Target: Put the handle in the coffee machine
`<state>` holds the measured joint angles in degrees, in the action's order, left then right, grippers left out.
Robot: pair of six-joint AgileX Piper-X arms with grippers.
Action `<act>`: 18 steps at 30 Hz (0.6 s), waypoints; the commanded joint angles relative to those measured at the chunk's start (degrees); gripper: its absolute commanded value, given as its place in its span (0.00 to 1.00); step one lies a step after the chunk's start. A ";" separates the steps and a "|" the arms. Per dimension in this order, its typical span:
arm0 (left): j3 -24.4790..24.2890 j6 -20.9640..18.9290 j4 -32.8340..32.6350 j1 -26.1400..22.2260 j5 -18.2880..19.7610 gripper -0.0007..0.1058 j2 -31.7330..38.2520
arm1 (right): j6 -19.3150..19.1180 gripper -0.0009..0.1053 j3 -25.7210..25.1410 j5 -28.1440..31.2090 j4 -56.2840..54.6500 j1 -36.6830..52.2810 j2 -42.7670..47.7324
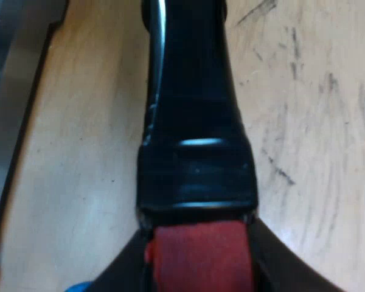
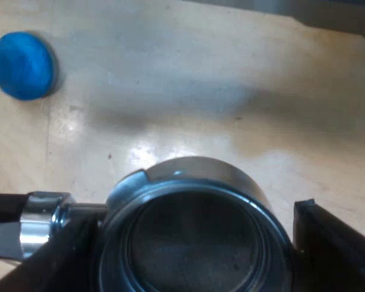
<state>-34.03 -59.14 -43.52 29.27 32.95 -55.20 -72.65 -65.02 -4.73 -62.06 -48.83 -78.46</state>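
Evidently, the holder (image 2: 194,182) was shared between both arms at this stage. The left end effector (image 1: 201,271) was closed on the red end (image 1: 201,252) of the handle (image 1: 194,109), with its black fingers (image 1: 118,277) pressed against either side. The handle ran straight away from the wrist over the counter (image 1: 79,152). A grip at the extreme end gave the longest lever, which was judged useful for the twist that locks the holder into the machine.

The right end effector (image 2: 191,243) stood wide around the holder's round metal basket. A thin strip of counter showed between one of its fingers (image 2: 334,243) and the basket wall, so the jaws bracketed the basket rather than clamped it. This placement was judged to steady the heavy end while the left arm bore the load. Whether the basket rested on the counter or hung just above it could not be told.

A blue tamper (image 2: 24,64) lay on the counter well apart from the basket, clear of the work. A grey metal edge (image 1: 6,91) bordered the counter some way from the handle. It was possibly the machine's base, but this could not be confirmed.

Insertion was not yet begun. The next move was judged to call for raising the basket level to the machine's front before any twist.
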 commanded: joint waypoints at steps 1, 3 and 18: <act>-0.10 1.06 -0.56 -0.49 5.34 0.01 1.80 | -2.63 0.33 -0.99 -0.54 0.68 -0.13 0.73; -0.10 1.06 -0.95 -2.25 8.20 0.01 2.72 | -2.63 0.52 -0.99 -0.53 1.48 -0.13 0.73; -0.10 1.66 -2.49 -6.62 10.67 0.01 3.21 | -2.53 0.70 -3.46 3.65 3.14 -0.13 3.73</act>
<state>-33.59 -57.94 -46.65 22.71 40.91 -52.95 -74.21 -67.67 -1.94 -59.30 -48.83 -75.84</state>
